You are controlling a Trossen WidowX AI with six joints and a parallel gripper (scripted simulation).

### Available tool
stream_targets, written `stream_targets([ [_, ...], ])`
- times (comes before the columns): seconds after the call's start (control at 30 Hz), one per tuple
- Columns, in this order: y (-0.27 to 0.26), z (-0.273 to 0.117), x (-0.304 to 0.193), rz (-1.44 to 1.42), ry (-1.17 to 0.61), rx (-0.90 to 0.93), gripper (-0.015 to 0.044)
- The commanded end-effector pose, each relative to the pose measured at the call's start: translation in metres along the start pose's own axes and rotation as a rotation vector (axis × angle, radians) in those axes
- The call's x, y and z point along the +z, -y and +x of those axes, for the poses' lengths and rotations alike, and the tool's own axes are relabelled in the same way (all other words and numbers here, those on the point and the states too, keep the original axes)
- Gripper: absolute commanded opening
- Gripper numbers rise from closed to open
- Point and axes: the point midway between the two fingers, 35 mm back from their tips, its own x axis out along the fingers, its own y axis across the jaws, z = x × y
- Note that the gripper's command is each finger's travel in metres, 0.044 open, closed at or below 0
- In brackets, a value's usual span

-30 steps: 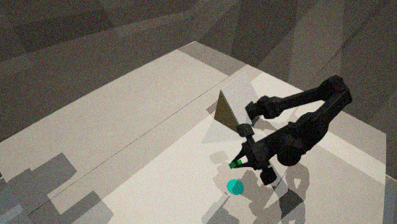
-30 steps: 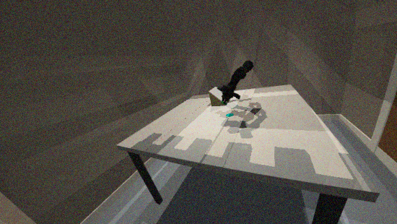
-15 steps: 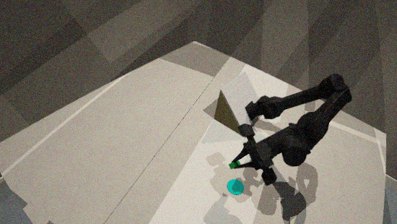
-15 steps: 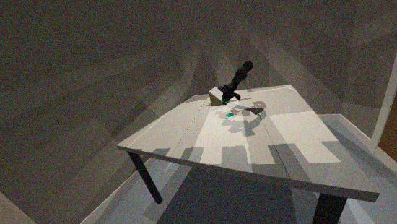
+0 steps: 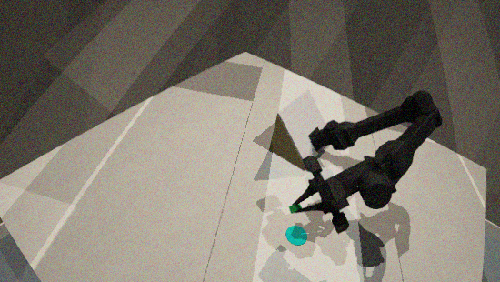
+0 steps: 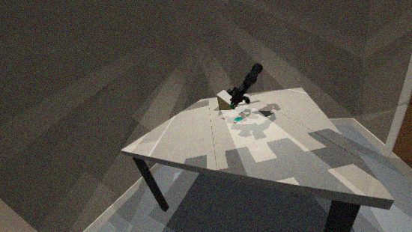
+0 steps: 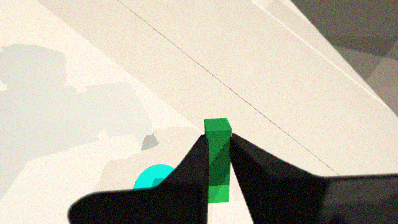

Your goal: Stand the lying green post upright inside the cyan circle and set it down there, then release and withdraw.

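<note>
The green post [image 5: 295, 207] [image 7: 218, 155] is held between the fingertips of my gripper [image 5: 298, 208] [image 7: 217, 139]. In the wrist view one end shows just beyond the fingertips and its long side runs back between the fingers. Only a small bit of green shows in the exterior view, so its exact tilt and height cannot be told. The cyan circle [image 5: 291, 236] [image 6: 238, 119] [image 7: 150, 177] lies flat on the table, below the post in the top view. In the wrist view it is left of the post, partly hidden by the left finger. The post is not over the circle in the top view.
A wedge-like block with a dark olive side [image 5: 283, 143] [image 6: 224, 104] stands close behind the gripper, near one of its side parts. The pale table [image 5: 182, 159] [image 6: 187, 138] carries many shadows and light patches. Its far edges lie beyond the block and arm.
</note>
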Motion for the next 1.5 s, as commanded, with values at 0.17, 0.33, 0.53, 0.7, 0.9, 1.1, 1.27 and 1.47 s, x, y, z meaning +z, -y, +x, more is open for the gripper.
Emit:
stream_targets([
  [0.17, -0.001, -0.003, 0.001, 0.017, 0.065, 0.002, 0.0023],
  [0.33, -0.001, -0.004, 0.002, 0.026, 0.099, 0.005, 0.0023],
  [0.53, -0.002, -0.006, 0.002, 0.037, 0.141, 0.011, 0.0023],
  [0.7, -0.003, -0.008, 0.002, 0.048, 0.175, 0.017, 0.0023],
  [0.9, -0.003, -0.01, 0.003, 0.062, 0.216, 0.025, 0.0023],
  [1.1, -0.004, -0.012, 0.003, 0.078, 0.257, 0.034, 0.0023],
  [1.27, -0.004, -0.015, 0.003, 0.092, 0.291, 0.043, 0.0023],
  [1.47, -0.004, -0.017, 0.003, 0.11, 0.331, 0.055, 0.0023],
])
